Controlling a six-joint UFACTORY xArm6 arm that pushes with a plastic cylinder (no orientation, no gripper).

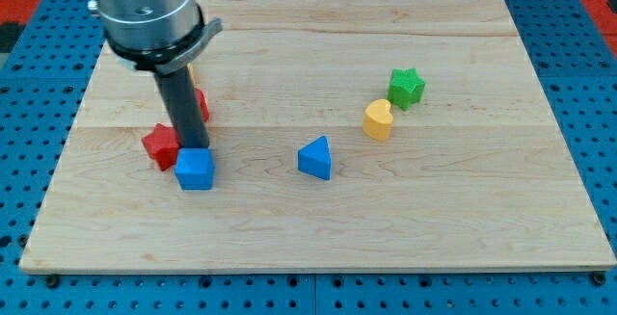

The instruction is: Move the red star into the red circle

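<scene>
Dark rod on xArm6, no jaws fitted, so no jaw state to give. My tip [193, 148] at view's left of light wooden board [318, 228], just behind blue cube block [195, 169] and just right of red star block [161, 146]; contact with either block cannot tell. Red star touches blue cube's left side. Second red block [201, 104] mostly hidden behind rod, shape unclear. Blue triangular block [315, 158] near centre. Yellow heart-like block [378, 119] and green star block [406, 88] close together at right.
</scene>
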